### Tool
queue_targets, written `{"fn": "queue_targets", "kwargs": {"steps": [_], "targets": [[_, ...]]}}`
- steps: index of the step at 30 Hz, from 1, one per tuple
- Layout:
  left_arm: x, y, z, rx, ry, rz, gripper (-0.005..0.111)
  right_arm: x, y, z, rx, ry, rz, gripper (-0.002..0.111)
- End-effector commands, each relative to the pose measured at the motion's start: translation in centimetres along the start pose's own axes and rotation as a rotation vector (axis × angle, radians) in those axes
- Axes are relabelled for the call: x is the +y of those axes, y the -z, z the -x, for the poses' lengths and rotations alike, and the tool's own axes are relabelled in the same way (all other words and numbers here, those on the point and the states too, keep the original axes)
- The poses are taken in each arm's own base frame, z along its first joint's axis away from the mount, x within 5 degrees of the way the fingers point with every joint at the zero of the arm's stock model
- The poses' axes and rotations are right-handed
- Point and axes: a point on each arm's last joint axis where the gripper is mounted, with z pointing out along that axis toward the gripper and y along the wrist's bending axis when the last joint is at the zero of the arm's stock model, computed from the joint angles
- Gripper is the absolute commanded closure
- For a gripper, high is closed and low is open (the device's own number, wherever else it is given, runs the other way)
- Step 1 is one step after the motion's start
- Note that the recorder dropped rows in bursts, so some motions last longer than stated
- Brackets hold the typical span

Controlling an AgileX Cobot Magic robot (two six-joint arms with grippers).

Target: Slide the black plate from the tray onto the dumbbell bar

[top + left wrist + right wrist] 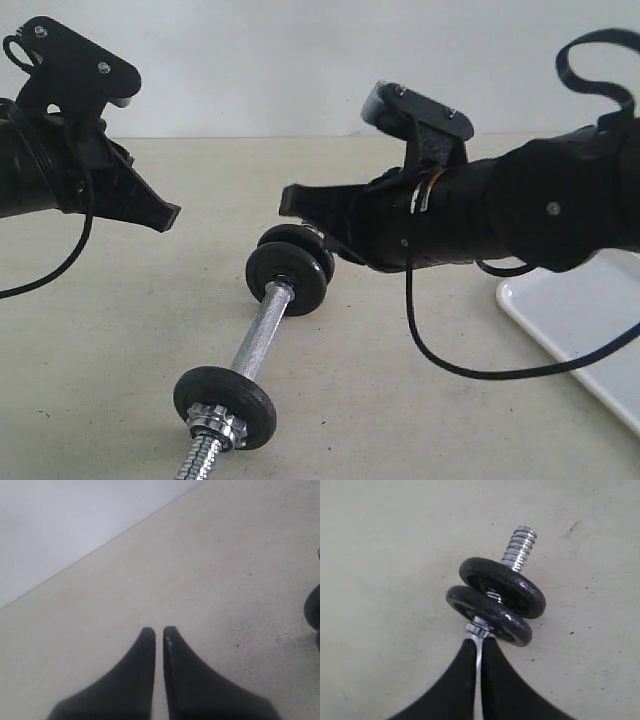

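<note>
The black plate [520, 590] sat on the dumbbell bar [257, 340], at its threaded far end, against an inner disc [487, 616]. The right gripper [478, 641] was nearer, fingers pressed together just beside it; the left gripper [159, 630] was likewise closed.

black plate [506, 586]: round, black, raised rim; sitting on edge on the dumbbell bar [262, 335], pressing against a second disc [487, 616] | dumbbell bar: chrome, cross-hatched; lying flat, threaded tip sticking out past the plate | tray [580, 320]: white, shallow; lying flat, well apart from the bar
</note>
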Motion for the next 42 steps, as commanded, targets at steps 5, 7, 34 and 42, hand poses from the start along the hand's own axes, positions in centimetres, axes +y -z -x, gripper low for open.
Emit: {"fn": "queue_targets", "kwargs": {"steps": [5,7,34,42], "targets": [[0.2,0.4,0.3,-0.011,-0.024,0.006,0.102,-0.5,-1.1,-0.6,0.022,-0.142,-0.021,0.108],[0.2,0.4,0.3,-0.011,-0.024,0.006,0.102,-0.6,-1.1,-0.7,0.036,-0.189,-0.03,0.108],[1.3,2.5,1.4,-0.091,0.016,0.002,0.102,0.4,-5.1,1.1,0.5,-0.095,0.226,0.108],[1.2,2.5,1.4,-0.094,0.015,-0.005,0.102,0.0,-5.5,0.9,0.516,-0.232,0.184,0.049]]}}
